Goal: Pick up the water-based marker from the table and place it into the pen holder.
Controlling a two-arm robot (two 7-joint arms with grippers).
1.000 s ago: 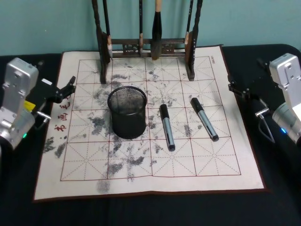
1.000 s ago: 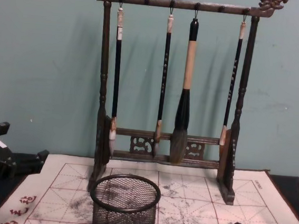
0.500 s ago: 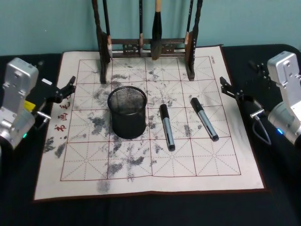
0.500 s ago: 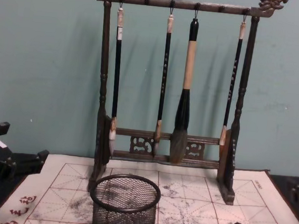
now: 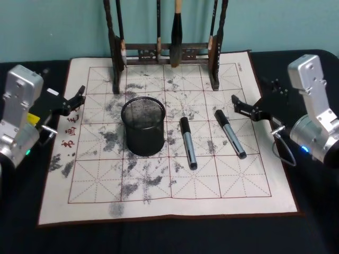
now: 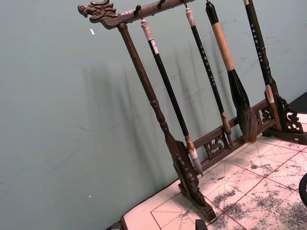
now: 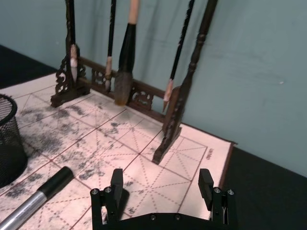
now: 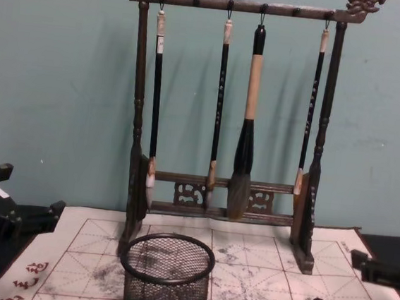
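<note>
At nine o'clock, the left arm (image 5: 18,114) is boxy silver with a yellow label (image 5: 33,118) and a black left gripper (image 5: 79,98); at three, the right arm (image 5: 315,119) matches, trailing a grey cable loop (image 5: 278,153).

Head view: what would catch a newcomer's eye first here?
The tall wooden brush rack stands at the far edge of the ink-smudged mat. Mid-mat sits the black mesh pen holder, with the inner marker and the outer marker lying to its right. The open right pincer hovers by the outer marker's cap; the left pincer sits at the mat's left edge.
</note>
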